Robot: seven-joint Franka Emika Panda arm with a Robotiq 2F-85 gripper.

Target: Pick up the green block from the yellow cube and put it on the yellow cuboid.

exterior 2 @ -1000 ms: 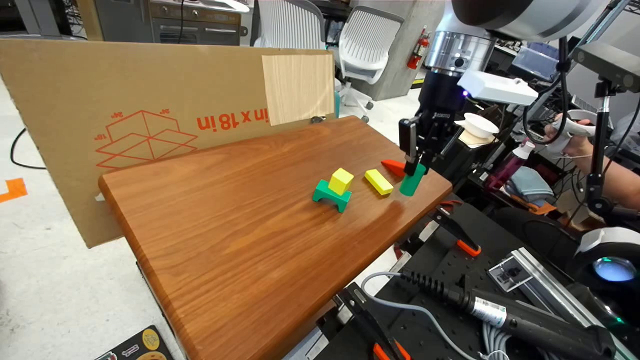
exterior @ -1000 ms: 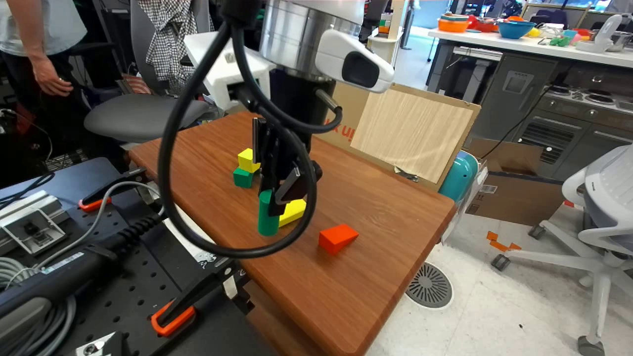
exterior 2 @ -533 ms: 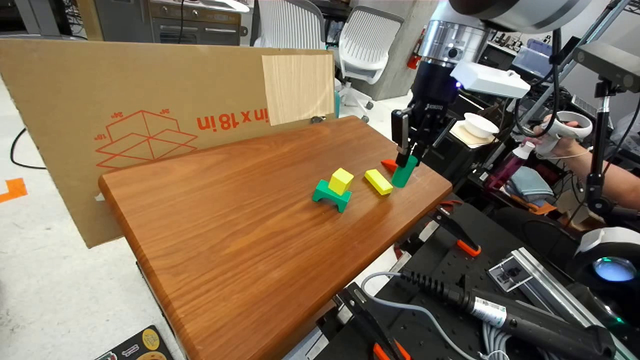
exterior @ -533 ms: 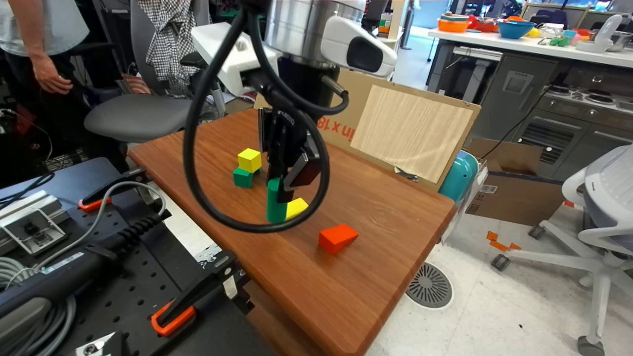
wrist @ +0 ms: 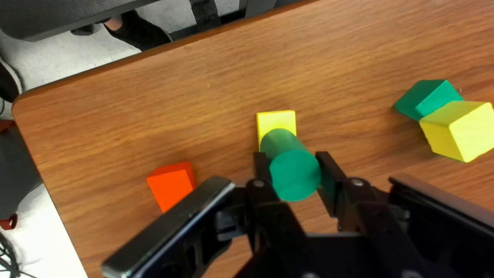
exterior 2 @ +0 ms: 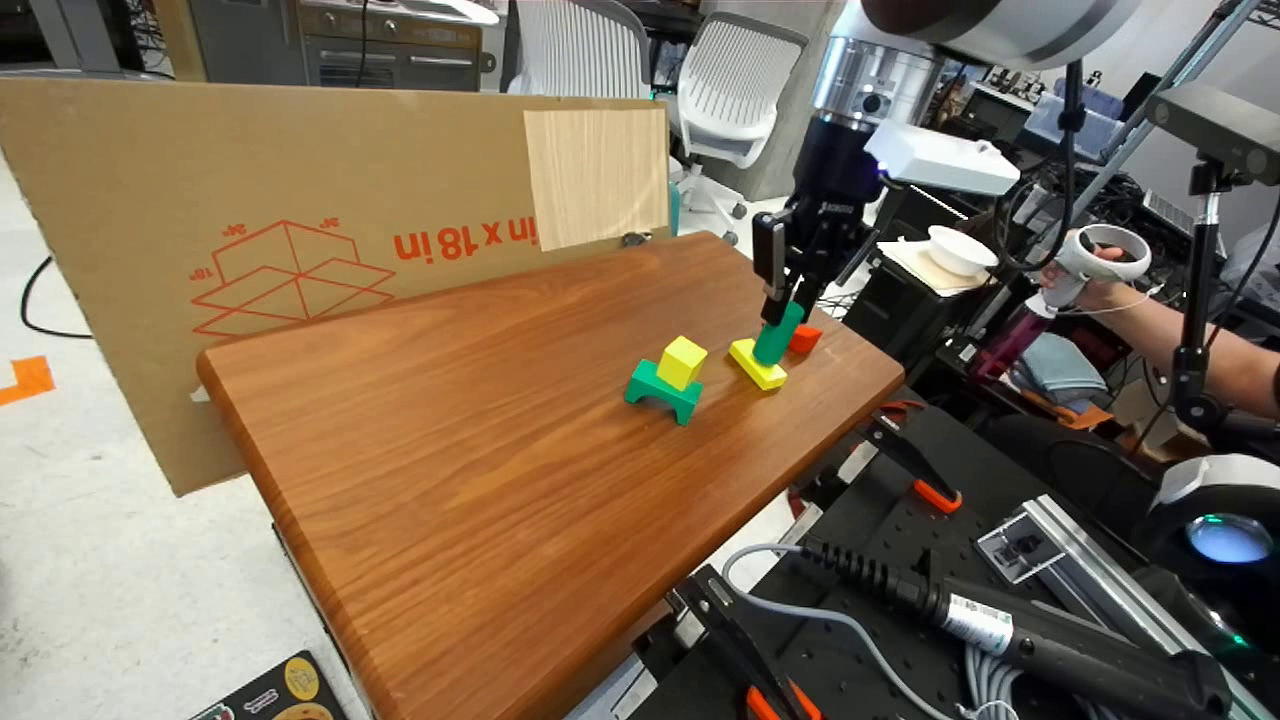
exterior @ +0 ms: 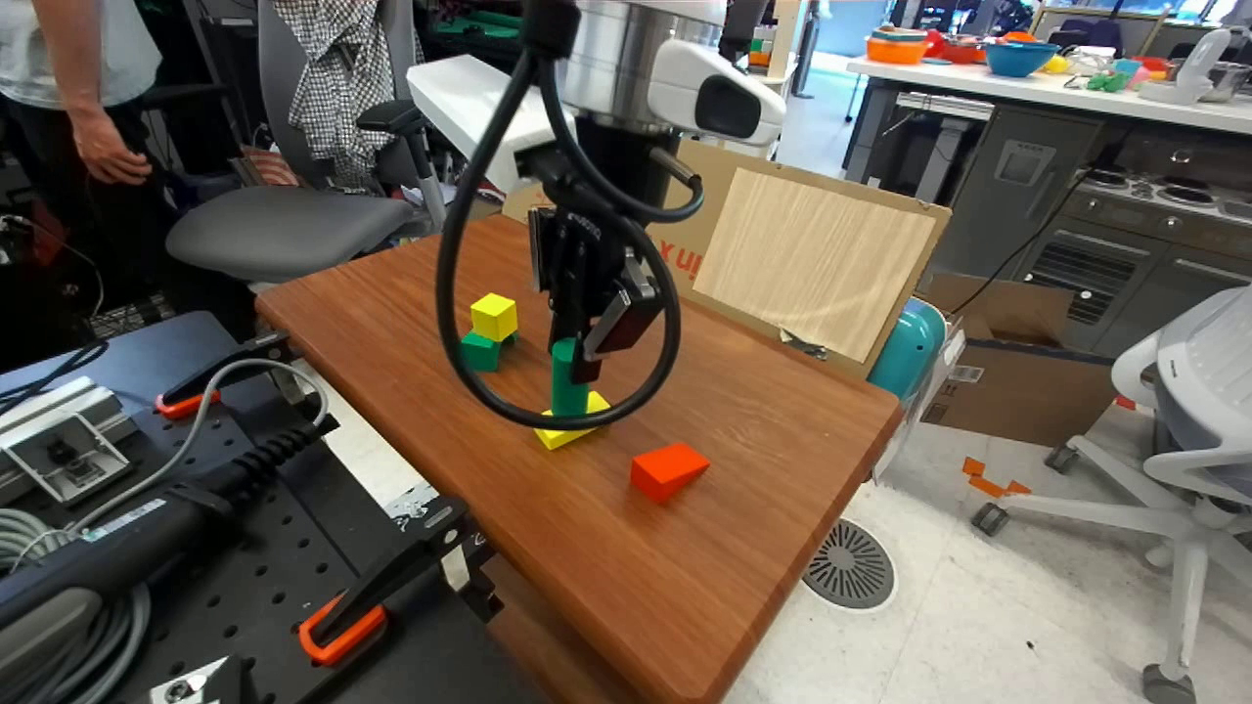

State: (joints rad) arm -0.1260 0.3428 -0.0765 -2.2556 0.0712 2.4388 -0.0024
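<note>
— Gripping anything?

— Holding the green block point(wrist: 295, 175) in the gripper point(wrist: 293, 162), pinching near the upper end, with the jaws parted by no more than its width.

— Standing where?

— Showing right over the cuboid point(wrist: 276, 120) in both exterior views, about midway along. Not revealing any clear gap underneath; not making out, though, whether touching or hanging just above.

— Leaning?

— Looking roughly upright, but not trusting these angles fully.

— Judging the pick-up done, then?

— Reckoning so: seeing the cube point(exterior 2: 682, 362) on the green arch point(exterior 2: 662, 389), apart from the block. Treating the placing as the step in hand.

— Doing that well how?

— Centring across the narrow width first, since probably risking a tip by overhanging an edge. Best going down straight and gently, stopping at first contact, never forcing.

— And letting go?

— Waiting until sitting flat, then parting the jaws slowly and evenly, avoiding any sideways drag on so tall a piece. Rising straight up afterwards, clearing the top before swinging away.

— Worrying about the red block point(wrist: 171, 185)?

— Hardly: lying off to one side of the cuboid, not touching, and probably not interfering.
</note>
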